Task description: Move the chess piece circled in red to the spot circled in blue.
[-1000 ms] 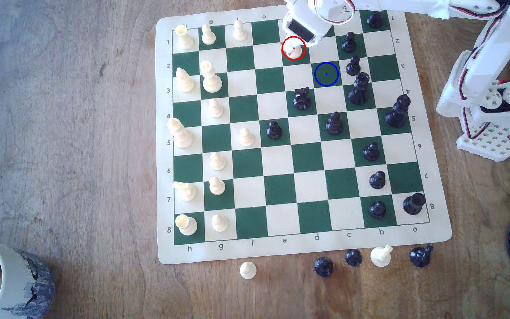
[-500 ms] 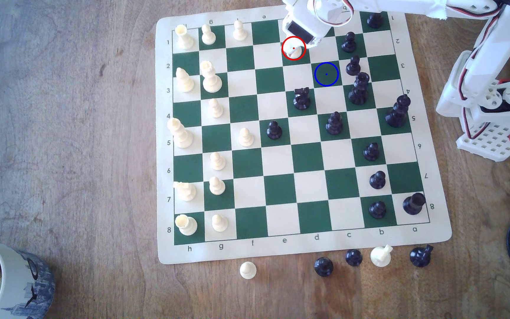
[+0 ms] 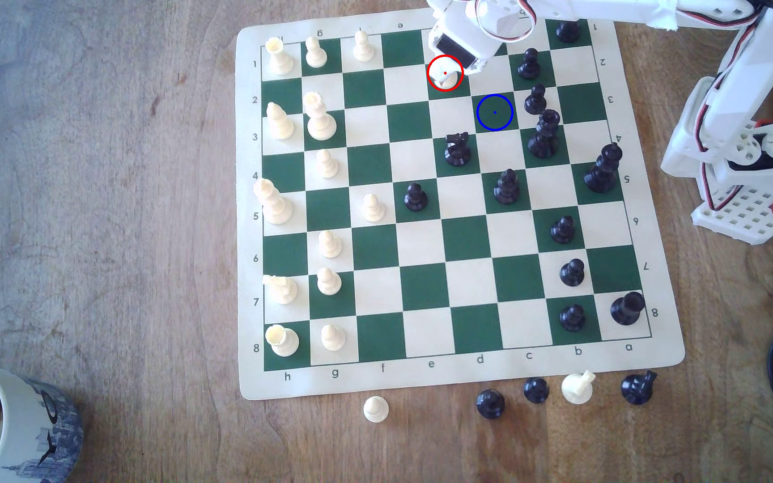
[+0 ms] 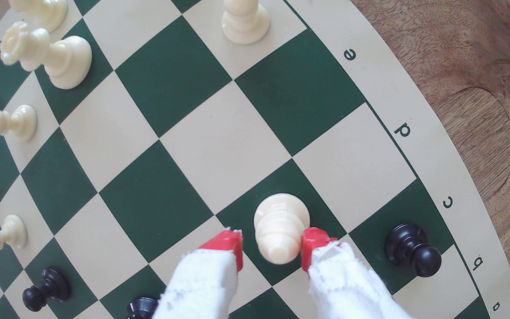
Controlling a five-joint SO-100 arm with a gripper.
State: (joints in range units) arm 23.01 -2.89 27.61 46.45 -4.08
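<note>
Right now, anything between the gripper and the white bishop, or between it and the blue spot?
Nothing visible. The gripper brackets the bishop; one red fingertip touches it, the other shows a gap. The blue-ringed square is bare, diagonally adjacent; black pawn stands beside it.

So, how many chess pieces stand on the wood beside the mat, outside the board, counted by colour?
Cream pieces: 2
Black pieces: 3
Total: 5
</note>
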